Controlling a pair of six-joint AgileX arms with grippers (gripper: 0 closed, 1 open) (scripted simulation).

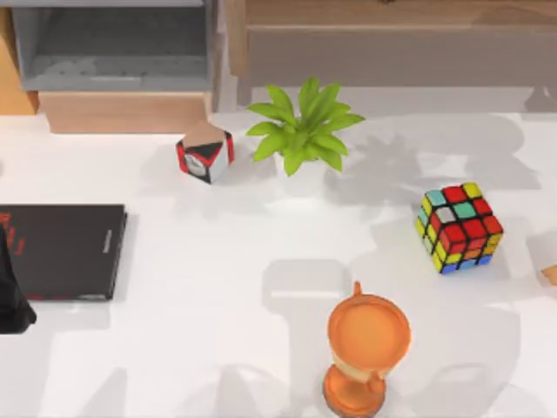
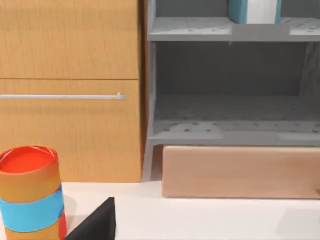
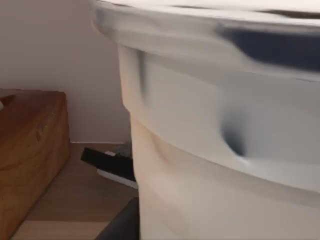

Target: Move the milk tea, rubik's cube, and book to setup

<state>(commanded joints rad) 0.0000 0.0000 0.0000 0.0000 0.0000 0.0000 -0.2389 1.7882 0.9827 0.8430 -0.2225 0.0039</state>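
A white table (image 1: 218, 287) seen from above holds one rubik's cube (image 1: 459, 227), standing alone toward the right side with bare surface all around it. One small red, black and white box (image 1: 205, 151) sits near the back, just left of one green potted plant (image 1: 302, 129). One thin black book with red lettering (image 1: 61, 251) lies flat at the left edge, and one orange trophy-shaped cup (image 1: 367, 348) stands at the front edge, right of centre. The middle of the table is open between these things, which all stand apart from one another. Along the back run a grey shelf unit (image 1: 113, 48) on the left and a wooden cabinet (image 1: 392, 43) on the right. A dark piece of the left arm (image 1: 13, 292) overlaps the black book's front left corner; whether the left gripper's fingers are spread or pressed together cannot be told. The left wrist view faces the grey shelves, where one teal book with white page edges (image 2: 252, 11) stands on the upper shelf, beside a wood-grain door with one bar handle (image 2: 62, 96); one orange, blue and red cylinder (image 2: 31, 192) stands on the table near it. The right wrist view has a large white cup (image 3: 225, 135) pressed close to the camera, with a wooden block (image 3: 30, 155) beside it; the state of the right gripper cannot be told.
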